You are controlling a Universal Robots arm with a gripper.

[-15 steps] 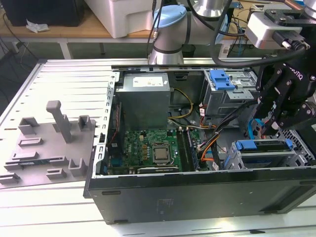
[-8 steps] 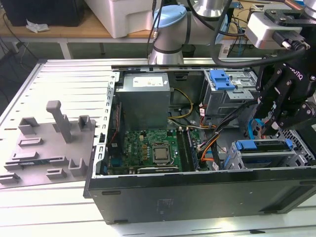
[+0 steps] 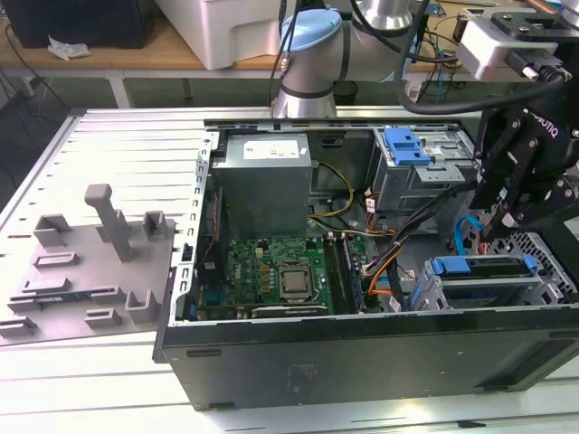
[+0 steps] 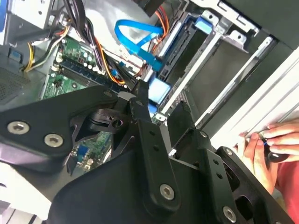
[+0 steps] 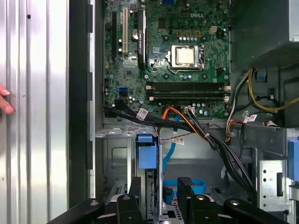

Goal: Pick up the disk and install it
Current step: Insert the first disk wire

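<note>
Disk [image 3: 484, 267] in drive cage [image 3: 432, 291], inside computer case [image 3: 362, 353], gripper [image 5: 160, 186] above

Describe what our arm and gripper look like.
The arm is silver tubing with light-blue joint caps. The gripper is black, with linked bars, silver bolt heads and white lettering. A pale grey box and black cable sit at the wrist.

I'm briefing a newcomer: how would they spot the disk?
Look in the open computer case, at the near corner on the exterior view's right, past the motherboard. There a metal cage under the gripper holds the disk. It is blue-edged and slotted in, unlike the bare blue bracket lying atop the farther bay.
</note>
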